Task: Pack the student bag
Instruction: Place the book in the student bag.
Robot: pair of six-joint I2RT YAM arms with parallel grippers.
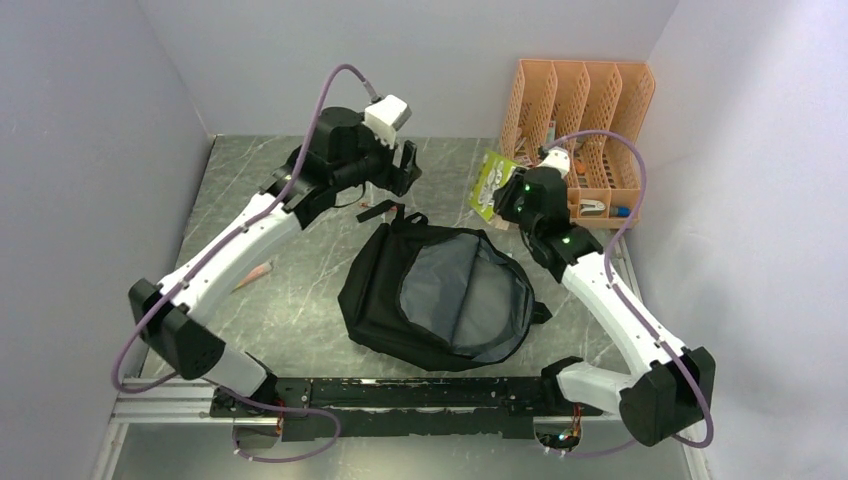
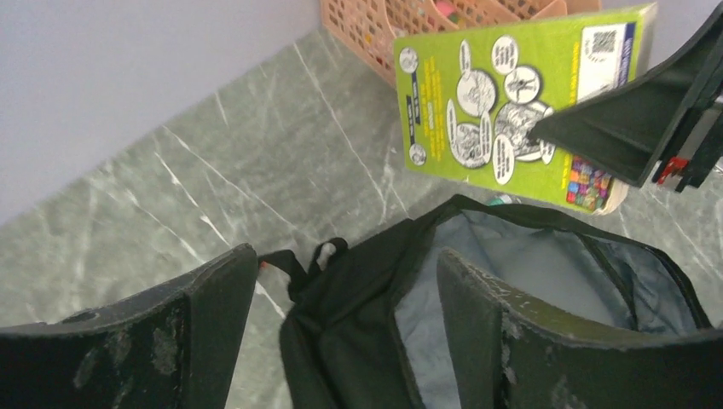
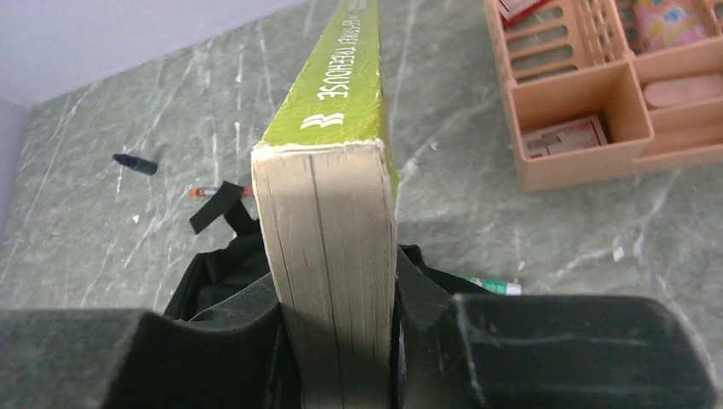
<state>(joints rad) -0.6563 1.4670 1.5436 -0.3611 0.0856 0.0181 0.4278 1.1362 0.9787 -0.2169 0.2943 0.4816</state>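
Observation:
The student bag [image 1: 440, 295], a black backpack, lies mid-table with its main compartment unzipped and the grey lining showing. My left gripper [image 1: 405, 168] hovers at the bag's far top end. In the left wrist view it is open [image 2: 341, 285], its fingers [image 2: 213, 324] empty in the air, well above the bag's height. My right gripper [image 3: 337, 341] is shut on a thick green paperback book [image 3: 328, 221], held on edge above the bag's far right end [image 3: 213, 281]. The same book [image 2: 511, 102] shows its green cover in the left wrist view.
An orange slotted organiser [image 1: 585, 120] with small items stands at the back right by the wall. A pencil [image 1: 255, 273] lies left of the bag. A dark pen cap [image 3: 136, 164], an orange-tipped pen [image 3: 205, 192] and a green-and-white marker [image 3: 494, 287] lie on the marble top.

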